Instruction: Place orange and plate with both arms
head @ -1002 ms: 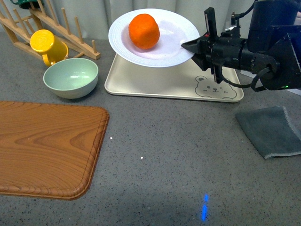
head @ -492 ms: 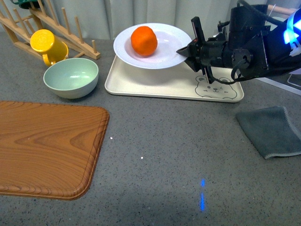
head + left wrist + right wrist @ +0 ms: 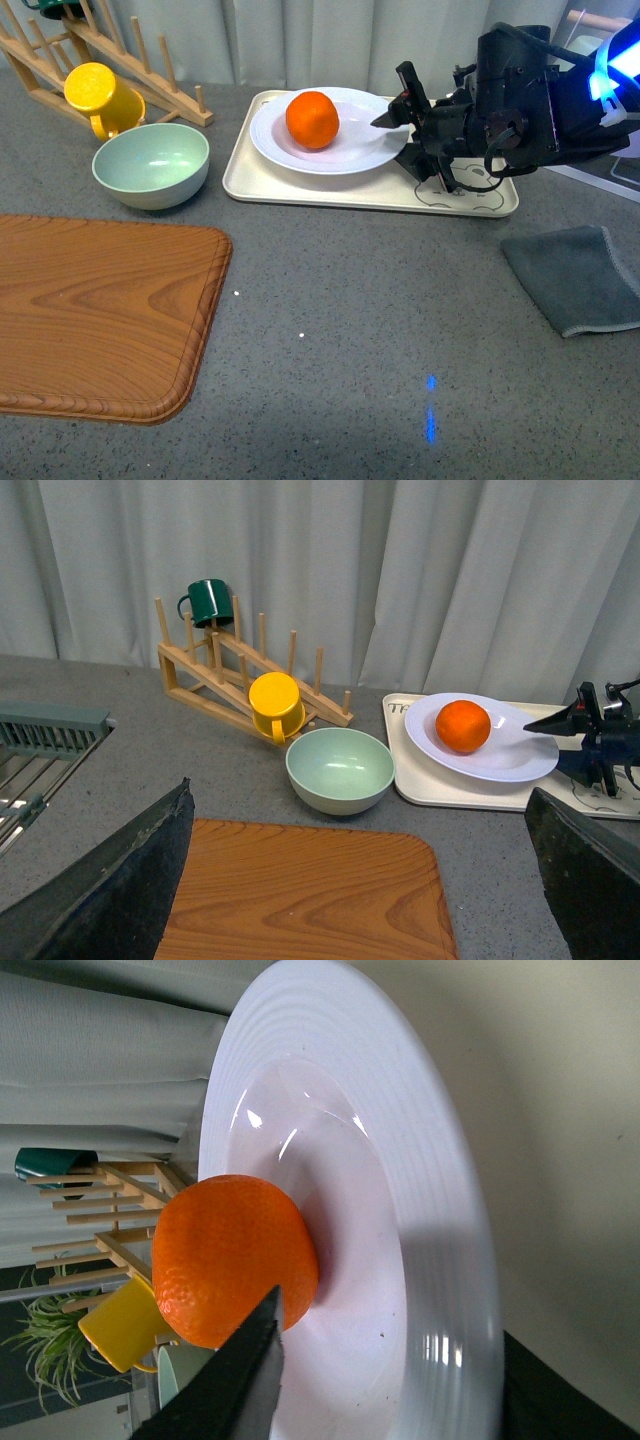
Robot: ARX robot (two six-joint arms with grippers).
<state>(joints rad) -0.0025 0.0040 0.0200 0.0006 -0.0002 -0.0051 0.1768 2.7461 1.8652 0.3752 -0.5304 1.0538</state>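
White plate (image 3: 345, 140), orange (image 3: 312, 119) aboard, sits on the beige tray (image 3: 300, 185) at upper centre, its rim being released by the right hand (image 3: 398, 125). Releasing well likely means parting the fingers slowly and withdrawing level, lest the fruit roll.

my right pincer (image 3: 403, 128) looks like matt black plastic, and the plate (image 3: 352, 148) it touches is glossy and smooth with fine ridges round its rim, carrying an orange (image 3: 312, 119) with dimpled, faintly shiny skin. under them the tray (image 3: 330, 190) is a smooth, dull beige on a speckled grey matt table (image 3: 350, 300). nearby lie a soft grey cloth (image 3: 580, 278), a wood-grain board (image 3: 95, 315), a glossy pale green bowl (image 3: 151, 164), a shiny yellow mug (image 3: 98, 97) and a plain wooden rack (image 3: 120, 60).
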